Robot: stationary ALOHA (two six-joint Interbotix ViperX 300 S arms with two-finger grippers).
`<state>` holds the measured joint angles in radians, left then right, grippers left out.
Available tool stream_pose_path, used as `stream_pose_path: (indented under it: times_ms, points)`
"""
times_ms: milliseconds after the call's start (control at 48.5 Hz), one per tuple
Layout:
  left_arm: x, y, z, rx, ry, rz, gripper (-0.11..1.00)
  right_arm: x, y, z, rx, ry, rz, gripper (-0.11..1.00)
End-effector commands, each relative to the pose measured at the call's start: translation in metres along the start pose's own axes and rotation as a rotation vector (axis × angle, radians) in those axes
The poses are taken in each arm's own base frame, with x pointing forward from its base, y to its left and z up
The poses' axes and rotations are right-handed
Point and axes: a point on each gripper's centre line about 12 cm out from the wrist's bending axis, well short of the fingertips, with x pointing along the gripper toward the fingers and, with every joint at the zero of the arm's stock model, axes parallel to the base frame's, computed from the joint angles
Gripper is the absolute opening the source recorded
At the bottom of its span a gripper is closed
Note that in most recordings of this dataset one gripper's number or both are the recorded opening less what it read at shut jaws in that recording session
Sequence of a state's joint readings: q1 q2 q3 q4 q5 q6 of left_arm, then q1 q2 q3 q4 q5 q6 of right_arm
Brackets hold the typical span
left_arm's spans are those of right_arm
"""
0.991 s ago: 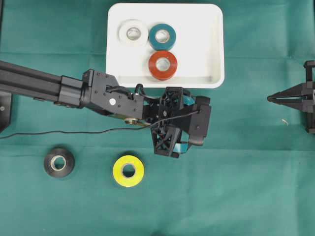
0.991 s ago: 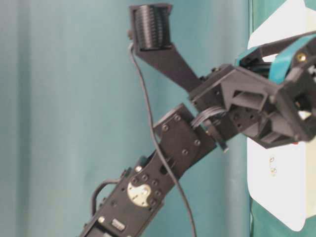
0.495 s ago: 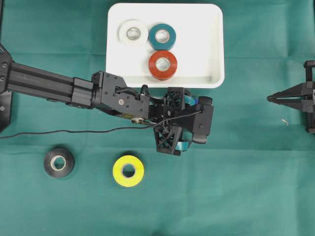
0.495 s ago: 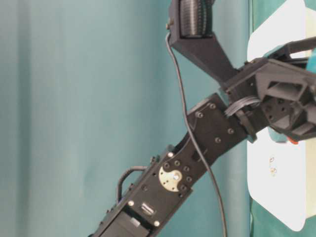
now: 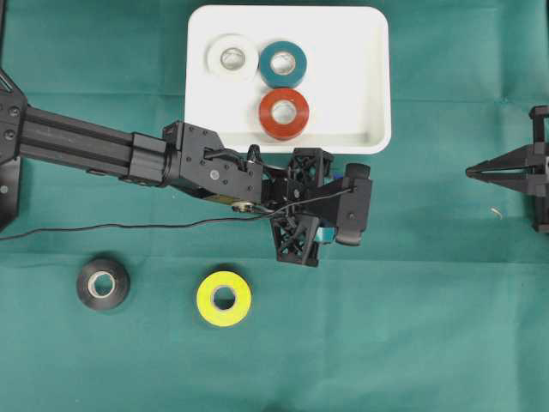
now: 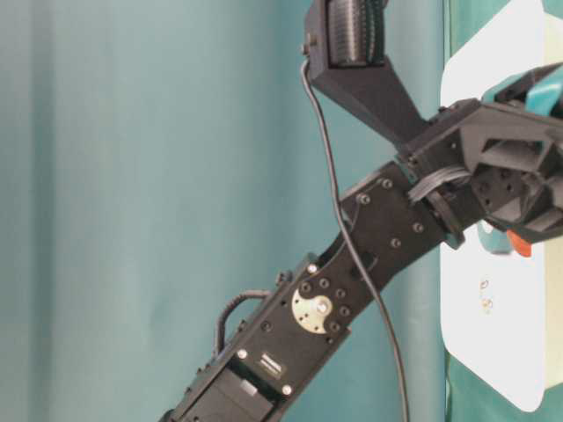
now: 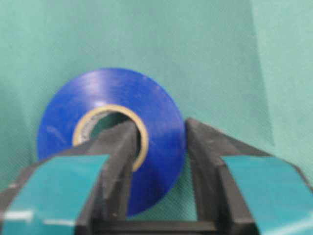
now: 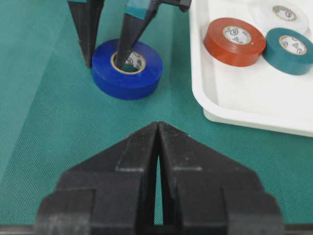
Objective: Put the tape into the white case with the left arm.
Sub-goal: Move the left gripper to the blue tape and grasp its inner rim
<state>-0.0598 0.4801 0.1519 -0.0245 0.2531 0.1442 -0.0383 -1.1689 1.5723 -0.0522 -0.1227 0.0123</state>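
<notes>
Three rolls already sit in the white case point(image 5: 360, 94); overhead hides yours under the left gripper point(image 5: 324, 233). Left wrist: jaws pinch the blue tape point(image 7: 110, 132) wall, one finger through the core. Right wrist: tape on cloth beside the case; right gripper point(image 8: 157, 142) clenched, empty. Lift straight before swinging over the rim.

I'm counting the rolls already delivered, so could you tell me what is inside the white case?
The white case holds a white roll, a teal roll and a red roll. The overhead view shows most of its floor uncovered.

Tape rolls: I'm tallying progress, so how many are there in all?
6: white, teal and red in the white case; black and yellow on the cloth; blue in the left gripper.
</notes>
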Motion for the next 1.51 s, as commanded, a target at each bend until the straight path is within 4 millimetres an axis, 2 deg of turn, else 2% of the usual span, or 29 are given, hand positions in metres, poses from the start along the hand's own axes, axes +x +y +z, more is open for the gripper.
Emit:
stream_pose_path:
  times_ms: [0,310,722,949,1197,1486]
  points:
    - [-0.012,0.001,0.017,0.001,-0.049,0.005,0.27,0.001,0.0,0.004,0.002,-0.012,-0.001,-0.09]
    - [-0.016,0.001,0.021,0.003,-0.06,0.006,0.27,0.001,0.0,0.004,0.002,-0.012,-0.001,-0.09]
    - [-0.06,-0.011,0.053,0.023,-0.123,-0.008,0.27,0.001,0.0,0.004,0.0,-0.012,-0.001,-0.09]
    - [-0.079,-0.016,0.063,0.04,-0.129,-0.016,0.27,0.001,0.0,0.004,0.002,-0.014,-0.001,-0.09]
    - [-0.081,0.001,0.061,0.074,-0.118,0.01,0.27,0.001,-0.001,0.004,0.002,-0.012,-0.003,-0.09]
    - [-0.078,0.053,0.049,0.048,-0.092,0.08,0.27,0.001,0.0,0.005,0.0,-0.014,-0.001,-0.09]
